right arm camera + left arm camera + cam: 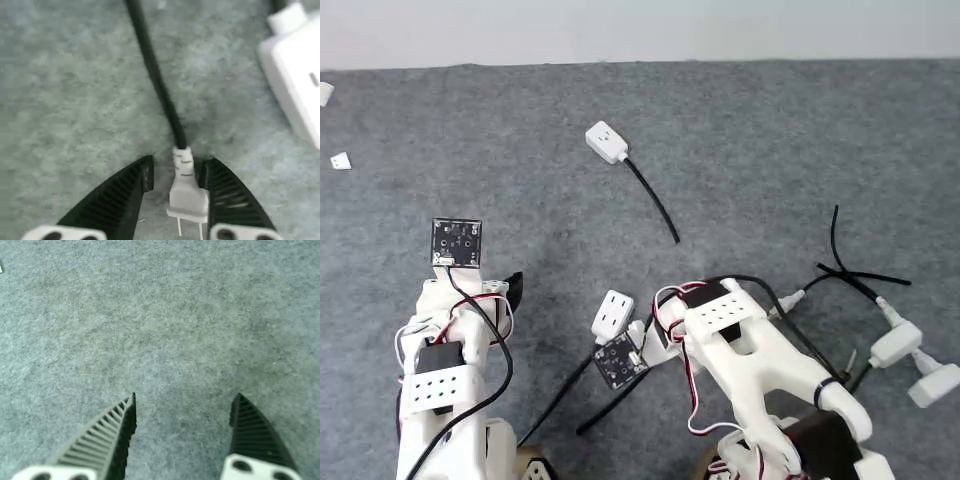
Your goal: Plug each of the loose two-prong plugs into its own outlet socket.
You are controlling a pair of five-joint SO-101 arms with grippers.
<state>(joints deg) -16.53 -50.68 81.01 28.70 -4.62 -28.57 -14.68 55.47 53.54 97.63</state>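
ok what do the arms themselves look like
The left arm and right arm are white plastic with looped red, white and black wires and a small black square board near the wrist. The left pincer and right pincer have black ribbed fingers tapering to points, on white mounts.

Soft, even light from overhead, with no hard shadows anywhere.

The grey carpet (770,150) is lit much the same from edge to edge. The white outlet (606,142) and its black cord (655,205) throw only faint, short shadows. In the right wrist view, the white block (295,75) glares almost featureless, and the plug (187,192) casts barely any shadow.
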